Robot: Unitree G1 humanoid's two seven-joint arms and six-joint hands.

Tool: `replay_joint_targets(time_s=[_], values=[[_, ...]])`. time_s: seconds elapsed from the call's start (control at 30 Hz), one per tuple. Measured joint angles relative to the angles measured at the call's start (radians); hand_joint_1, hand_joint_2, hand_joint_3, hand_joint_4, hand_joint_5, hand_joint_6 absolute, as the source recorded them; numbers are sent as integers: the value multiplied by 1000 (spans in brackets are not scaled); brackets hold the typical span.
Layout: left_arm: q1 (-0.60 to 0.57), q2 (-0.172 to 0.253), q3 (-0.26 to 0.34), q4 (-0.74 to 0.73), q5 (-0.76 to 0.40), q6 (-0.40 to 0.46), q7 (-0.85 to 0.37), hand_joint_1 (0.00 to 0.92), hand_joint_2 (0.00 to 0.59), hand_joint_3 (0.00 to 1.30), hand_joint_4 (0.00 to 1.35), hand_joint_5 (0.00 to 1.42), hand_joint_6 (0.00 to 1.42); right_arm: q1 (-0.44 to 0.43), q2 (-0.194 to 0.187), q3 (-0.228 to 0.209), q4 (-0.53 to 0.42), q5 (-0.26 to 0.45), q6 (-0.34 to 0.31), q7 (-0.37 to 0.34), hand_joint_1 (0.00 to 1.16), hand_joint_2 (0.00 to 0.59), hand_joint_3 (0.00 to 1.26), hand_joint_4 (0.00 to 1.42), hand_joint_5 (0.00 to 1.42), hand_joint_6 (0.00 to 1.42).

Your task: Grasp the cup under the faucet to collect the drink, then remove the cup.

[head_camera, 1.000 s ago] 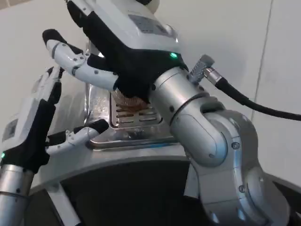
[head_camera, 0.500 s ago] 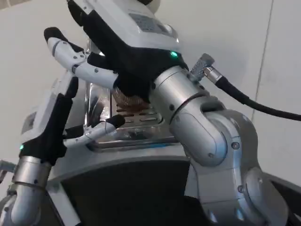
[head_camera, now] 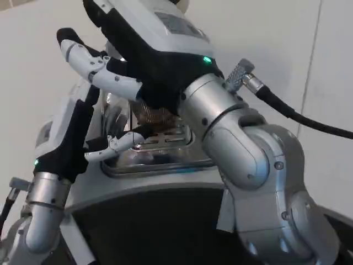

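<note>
The cup (head_camera: 156, 117) shows as a brownish ribbed patch standing on the metal drip tray (head_camera: 165, 157) of the drink machine, mostly hidden behind my right hand. My right hand (head_camera: 146, 52) hangs large over it at the top centre, back toward the camera, thumb stretched out to the left, fingers running off the top edge; nothing shows in its grip. My left hand (head_camera: 74, 132) stands upright at the left of the tray, fingers straight, its thumb reaching toward the cup's base with a small gap left. The faucet is hidden.
The tray's shiny steel lies flat on the table. A grey curved ledge (head_camera: 138, 185) runs below the tray, with a dark panel under it. My bulky right forearm (head_camera: 248, 160) and its black cable (head_camera: 309, 124) crowd the right side. White table top around and behind.
My left hand has swung right and in from the left edge, bringing its thumb near the cup over the tray. My right hand has shifted only slightly.
</note>
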Motion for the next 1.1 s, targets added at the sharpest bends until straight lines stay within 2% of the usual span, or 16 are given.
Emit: replay_joint_targets(time_s=[0.17, 0.2, 0.27, 0.33, 0.37, 0.47, 0.5, 0.6, 0.83, 0.97, 1.0, 1.03, 1.1], values=[[-11, -3, -7, 17, -1, -1, 0, 411, 58, 0, 0, 25, 68, 2, 0, -7, 3, 0, -5, -1, 22, 555, 0, 0, 0, 0], [-13, -5, -9, 18, -1, -1, 0, 410, 57, 0, 0, 25, 68, 4, 0, -8, 3, -1, -6, -5, 43, 568, 0, 0, 0, 0], [-18, -10, -13, 23, -2, -2, 0, 377, 55, 0, 0, 26, 70, 15, 4, -13, 1, -3, -13, -22, 163, 585, 0, 0, 0, 0], [-21, -12, -15, 27, -3, -4, 0, 284, 39, 0, 0, 26, 71, 43, 8, -20, -14, -10, -24, -57, 260, 586, 0, 0, 0, 0], [-24, -12, -17, 32, -4, -8, 0, 242, 39, 0, 0, 26, 71, 83, 14, -27, -37, -22, -30, -102, 295, 586, 0, 0, 0, 0], [-30, -13, -17, 50, -9, -20, -2, 214, 39, 0, 0, 26, 71, 162, 15, -36, -85, -63, -52, -181, 329, 576, 0, 0, 0, 0], [-33, -13, -17, 57, -14, -22, -2, 211, 39, 0, 0, 26, 71, 180, 14, -37, -102, -83, -59, -195, 365, 581, 0, 0, 0, 0], [-36, -13, -18, 67, -20, -32, -3, 203, 35, 0, 0, 26, 60, 206, 10, -46, -134, -107, -69, -205, 380, 581, 0, 0, 0, 0], [-39, -11, -26, 82, -21, -48, -5, 193, 36, 0, 0, 26, 58, 364, -52, -123, -264, -125, -162, -242, 409, 566, 0, 0, 0, 0], [-41, -11, -27, 88, -21, -54, -7, 157, 32, 0, 0, 37, 65, 497, -87, -171, -350, -147, -214, -268, 410, 565, 0, 0, 0, 0], [-42, -11, -27, 88, -20, -55, -7, 155, 32, 0, 0, 37, 66, 524, -95, -182, -368, -161, -229, -271, 439, 547, 0, 0, 0, 0], [-43, -12, -28, 88, -18, -56, -6, 155, 32, 0, 0, 37, 66, 555, -102, -191, -389, -174, -242, -271, 468, 558, 0, 0, 0, 0], [-48, -13, -29, 89, -14, -56, 0, 207, 46, 0, 0, 38, 70, 619, -120, -213, -429, -199, -263, -270, 531, 532, 0, 0, 0, 0]])
